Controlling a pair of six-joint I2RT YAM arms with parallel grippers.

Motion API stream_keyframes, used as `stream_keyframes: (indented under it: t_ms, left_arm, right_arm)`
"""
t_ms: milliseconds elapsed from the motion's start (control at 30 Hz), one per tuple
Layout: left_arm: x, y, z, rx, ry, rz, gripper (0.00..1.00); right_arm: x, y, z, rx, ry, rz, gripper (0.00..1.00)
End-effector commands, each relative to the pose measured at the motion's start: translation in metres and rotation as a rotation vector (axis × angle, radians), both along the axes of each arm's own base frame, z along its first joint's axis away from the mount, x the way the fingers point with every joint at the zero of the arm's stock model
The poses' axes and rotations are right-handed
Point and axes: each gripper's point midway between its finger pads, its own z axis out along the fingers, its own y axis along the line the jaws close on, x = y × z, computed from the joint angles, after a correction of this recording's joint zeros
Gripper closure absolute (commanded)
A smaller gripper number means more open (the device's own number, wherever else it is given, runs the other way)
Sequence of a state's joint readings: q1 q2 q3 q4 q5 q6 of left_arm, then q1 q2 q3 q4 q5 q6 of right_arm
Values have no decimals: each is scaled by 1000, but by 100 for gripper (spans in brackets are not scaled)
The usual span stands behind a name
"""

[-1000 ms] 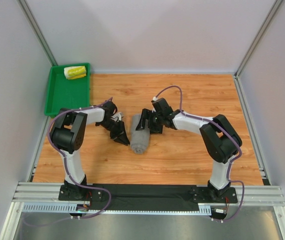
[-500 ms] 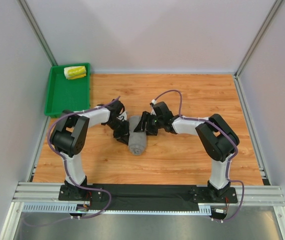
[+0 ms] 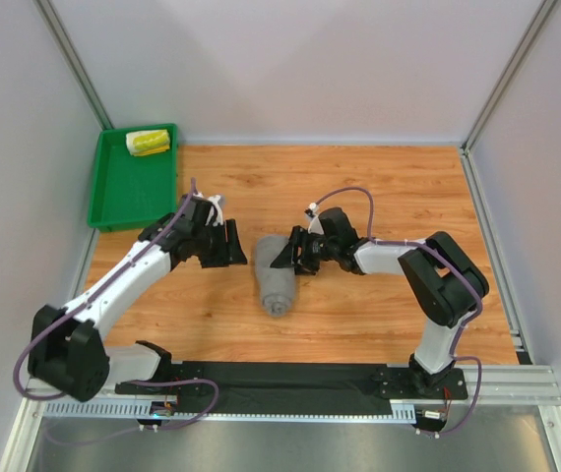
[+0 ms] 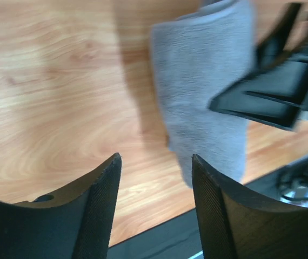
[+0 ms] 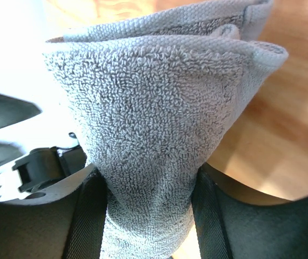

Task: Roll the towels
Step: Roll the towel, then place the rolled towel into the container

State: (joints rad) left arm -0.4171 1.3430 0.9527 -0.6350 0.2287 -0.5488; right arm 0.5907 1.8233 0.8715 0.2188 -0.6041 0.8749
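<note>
**A:** Right tool [image 5: 148, 211] first. It is clamped on the grey towel [image 3: 277, 282] near the far end, with terry bunched between the fingers.

**B:** And the left tool [image 4: 155, 162]?

**A:** Fingers apart, nothing in them. Half a second ago it was pressed against the roll. It has since spread and lifted, and now hangs above the table beside the towel without touching it.

**B:** So we take the rolling as done?

**A:** That is our judgement. The grey towel lies rolled mid-tabletop [image 3: 389, 187], with only one tool on it. The small yellow towel [image 3: 149, 143] sits rolled in the far corner of the green tray [image 3: 123, 202].

**B:** Then we expect the grey roll to go to the tray next, though that is only a guess.
</note>
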Motion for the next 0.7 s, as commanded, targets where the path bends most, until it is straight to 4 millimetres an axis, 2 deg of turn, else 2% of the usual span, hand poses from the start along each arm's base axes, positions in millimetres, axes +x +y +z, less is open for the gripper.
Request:
stream_keyframes:
  t_ms: [0,167,233,333,500,567,667]
  left_arm:
    - [-3,-16,39,-160,-126,-17,38]
    - [-17,-25,59,-286,-215,-54,30]
    - [-23,-29,59,-323,-215,-65,29]
    - [-28,-34,58,-351,-218,-76,27]
    - [-31,-45,69,-468,-251,-74,27]
    - [-30,-47,79,-508,-293,-76,26]
    - [-32,-49,98,-562,-339,-75,26]
  right_arm:
    - [-3,5,43,87,-65,31,100]
    - [-3,10,81,170,-94,26,100]
    - [-7,13,95,206,-97,44,100]
    - [-12,17,126,285,-117,69,100]
    - [-22,23,170,401,-143,110,100]
    - [-29,25,183,445,-160,141,100]
    - [-37,27,189,460,-162,160,100]
